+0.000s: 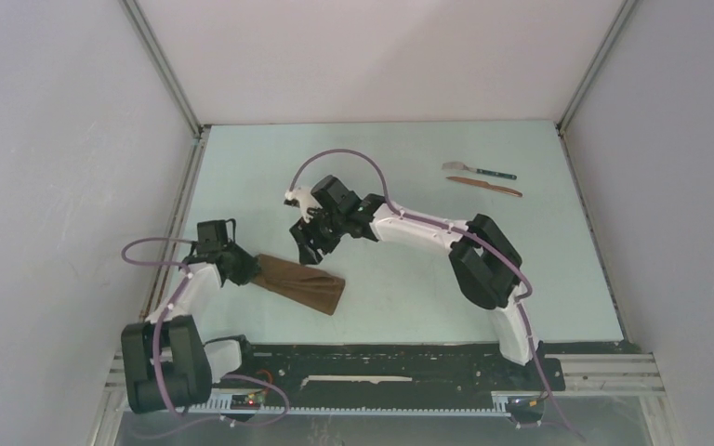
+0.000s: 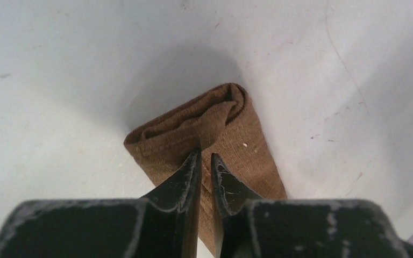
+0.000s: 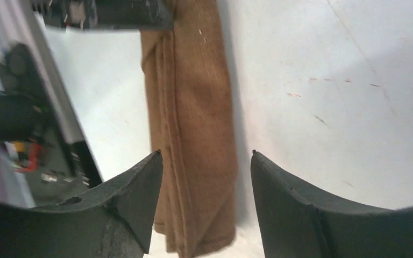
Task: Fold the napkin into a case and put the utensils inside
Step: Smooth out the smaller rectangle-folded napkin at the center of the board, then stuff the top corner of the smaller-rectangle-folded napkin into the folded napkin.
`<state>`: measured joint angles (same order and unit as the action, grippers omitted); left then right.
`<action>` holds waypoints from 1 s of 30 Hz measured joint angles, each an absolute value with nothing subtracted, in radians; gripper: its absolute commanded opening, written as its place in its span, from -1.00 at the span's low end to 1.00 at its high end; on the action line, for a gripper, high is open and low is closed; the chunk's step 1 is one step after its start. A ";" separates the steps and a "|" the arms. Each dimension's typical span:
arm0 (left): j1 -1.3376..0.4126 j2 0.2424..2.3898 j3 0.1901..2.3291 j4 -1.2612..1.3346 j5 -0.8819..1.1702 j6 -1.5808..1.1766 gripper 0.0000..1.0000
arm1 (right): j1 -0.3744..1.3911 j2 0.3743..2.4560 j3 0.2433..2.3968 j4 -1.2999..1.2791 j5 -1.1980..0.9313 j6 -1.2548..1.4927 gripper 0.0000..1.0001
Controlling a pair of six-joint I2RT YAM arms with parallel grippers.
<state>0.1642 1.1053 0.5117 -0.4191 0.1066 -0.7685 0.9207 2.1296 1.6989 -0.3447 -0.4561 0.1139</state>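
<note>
Your napkin (image 1: 302, 283) lies low and left of centre in the top view as a narrow folded oblong, slanting down to the right on the table (image 1: 409, 307). Your left gripper (image 2: 205, 156) sits at its upper-left end with the fingers drawn narrow, almost together. They look to be pinching the folded layers there, and I judge that grip pins the fold so the cloth cannot spring open or slide. Your right gripper (image 3: 204, 156) hangs just above the napkin with its fingers spread wide and nothing held. The brown strip runs under the gap in its own view, which I read as lining up for the next crease or tuck. The utensils, a teal-handled piece (image 1: 480, 171) with a silver head and a reddish-brown knife (image 1: 485, 186), lie side by side in the upper right, well apart from the napkin. Nothing is in the case yet, and its mouth will need to be left open for them.
</note>
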 measured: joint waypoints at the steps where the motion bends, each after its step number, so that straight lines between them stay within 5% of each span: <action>1: 0.164 1.135 0.517 -0.409 0.110 -0.766 -0.70 | 0.933 2.107 1.689 -0.368 -0.406 0.048 0.38; 11: 0.166 1.290 0.564 -0.360 0.139 -0.759 -0.76 | 1.087 2.079 1.678 -0.497 -0.194 -0.281 0.37; 30: 0.166 1.290 0.564 -0.360 0.139 -0.759 -0.76 | 1.168 2.151 1.736 -0.558 0.000 -0.418 0.45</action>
<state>0.1661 1.2900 0.5644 -0.3603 0.1390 -0.7589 1.1679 2.1506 1.7355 -0.5575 -0.0002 -0.4175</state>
